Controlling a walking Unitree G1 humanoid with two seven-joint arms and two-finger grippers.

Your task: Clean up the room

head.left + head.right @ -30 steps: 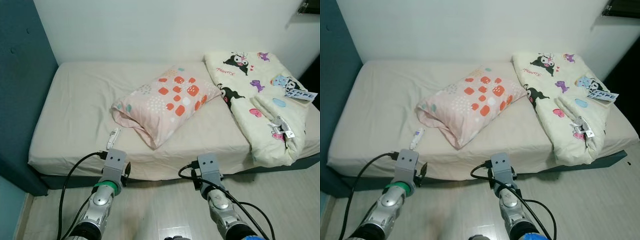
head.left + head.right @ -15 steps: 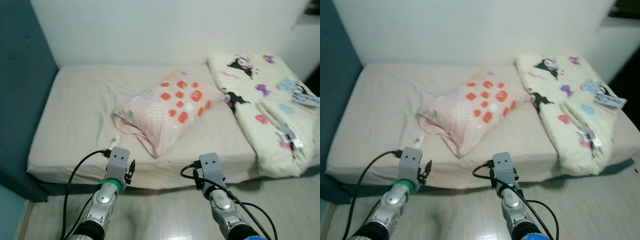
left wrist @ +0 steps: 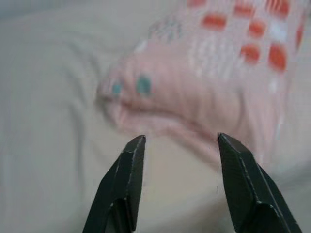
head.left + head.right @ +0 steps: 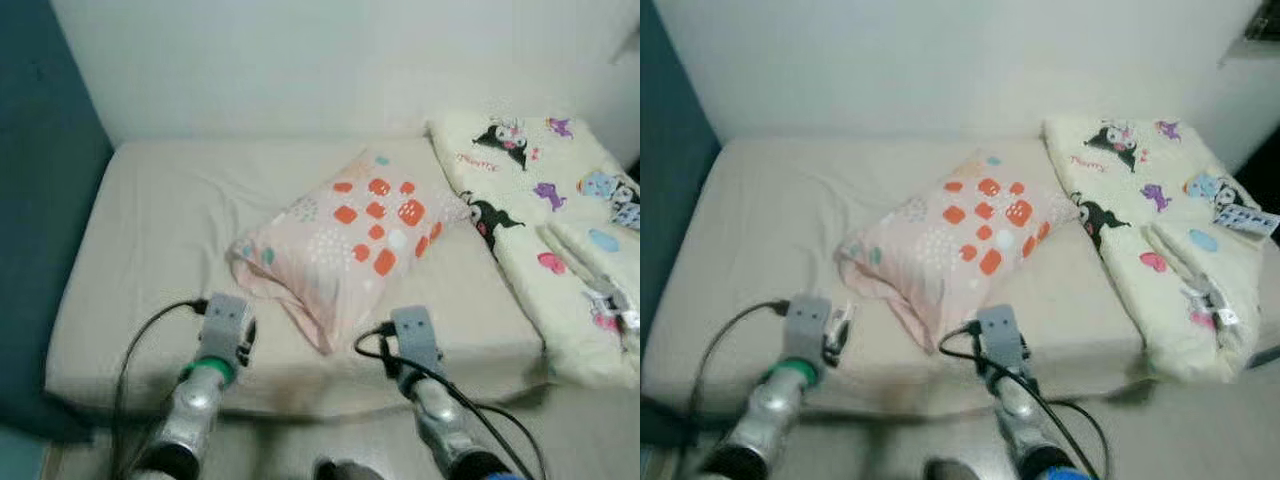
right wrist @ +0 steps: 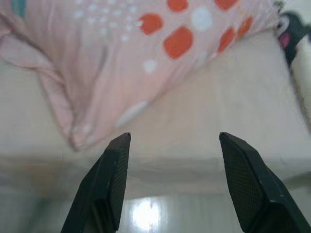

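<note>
While the pillow (image 4: 345,238) lies askew on the bed (image 4: 150,220), both grippers (image 3: 180,145) (image 5: 172,141) hover with jaws apart; tidying seems barely begun.

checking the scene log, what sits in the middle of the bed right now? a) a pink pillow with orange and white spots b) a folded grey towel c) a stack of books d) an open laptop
a: the pink pillow with orange and white spots lies mid-bed, beside the cartoon-print blanket; the left pincer and right pincer are both open and pointed toward it.
</note>
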